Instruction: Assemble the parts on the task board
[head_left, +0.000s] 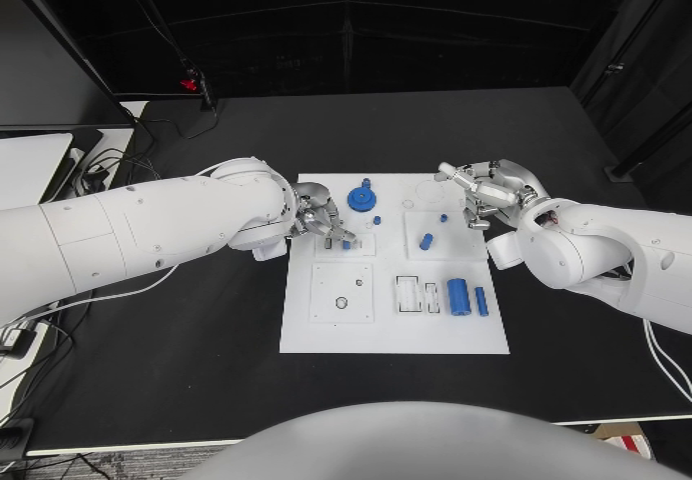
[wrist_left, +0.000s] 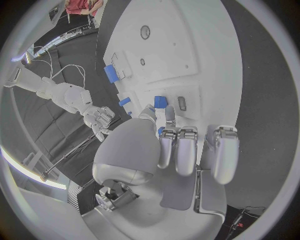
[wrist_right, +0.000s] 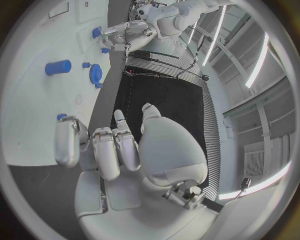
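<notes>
Both hands hover over the board (head_left: 392, 335): left hand (head_left: 320, 222) pinches a small blue part (head_left: 348, 244); right hand (head_left: 488, 192) holds nothing, fingers apart.

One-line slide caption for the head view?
Both robot hands, left and right, hover over the white task board among blue parts.

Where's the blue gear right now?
In the head view, the blue gear sits at the task board's far edge, left of centre, just beyond the left hand.
</notes>
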